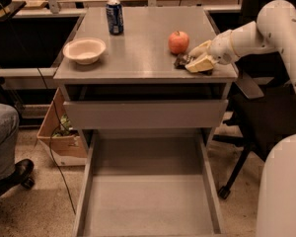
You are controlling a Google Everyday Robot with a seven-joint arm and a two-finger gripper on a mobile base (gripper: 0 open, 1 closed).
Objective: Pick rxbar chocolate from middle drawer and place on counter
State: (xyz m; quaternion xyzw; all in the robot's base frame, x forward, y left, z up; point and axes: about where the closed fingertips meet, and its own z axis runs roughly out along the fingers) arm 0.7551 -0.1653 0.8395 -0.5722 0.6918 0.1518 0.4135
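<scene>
The rxbar chocolate (181,61), a small dark bar, is at the right front part of the counter (138,48), just below a red apple (178,42). My gripper (191,61) reaches in from the right, low over the counter, and its cream fingers (201,64) are opening around the bar's right end. The bar looks to be touching or nearly touching the counter top. The middle drawer (148,196) is pulled far out below, and its floor is bare.
A blue can (114,17) stands at the back of the counter and a pale bowl (84,50) sits at its left. The top drawer (145,113) is slightly open. A cardboard box (61,135) and a seated person's leg (2,137) are at the left, and a chair base (237,167) at the right.
</scene>
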